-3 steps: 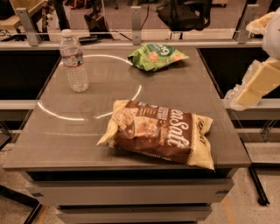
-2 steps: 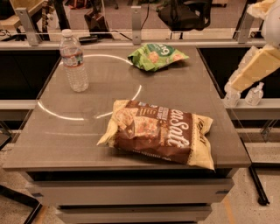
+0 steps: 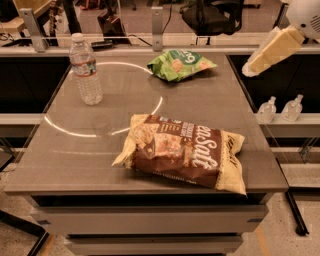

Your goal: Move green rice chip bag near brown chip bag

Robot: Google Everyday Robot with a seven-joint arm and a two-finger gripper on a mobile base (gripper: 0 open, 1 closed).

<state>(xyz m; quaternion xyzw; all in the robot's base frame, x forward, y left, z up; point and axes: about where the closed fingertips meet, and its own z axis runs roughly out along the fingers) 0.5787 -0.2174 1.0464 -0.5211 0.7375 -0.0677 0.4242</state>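
1. Lab-looking room with an office chair [image 3: 210,15] along the top of the frame and one grey table [image 3: 210,107] filling the middle. On the table there's a water bottle [image 3: 86,70] at upper left, the green rice chip bag [image 3: 181,65] at the far edge just right of centre, and the brown chip bag [image 3: 187,152] lying flat near the front edge.
2. The only thing that's changed is the arm. A second ago it sat lower at the right edge of the frame, about level with the middle of the table's side. Now the gripper [image 3: 254,66] is in the upper right, higher up and further in toward the far right corner, with its tip aimed down-left toward the green bag.
3. It's off the table's right side, well apart from the green bag and touching nothing. The jaws are wide open, and the finger in frame is a cream-coloured wedge.
4. Neither bag has budged, and the bottle hasn't either. The two bags are well apart with bare tabletop between them, so nothing of the actual move is done yet.
5. My read is that this is the reach-in. Next it has to cross that far corner and come down on the green bag.
6. That bag is flat and crinkly, so I'd guess a pinch could slip off. After that it needs carrying toward the front and setting down beside the brown one, not on it. The bottle looks well out of the way.
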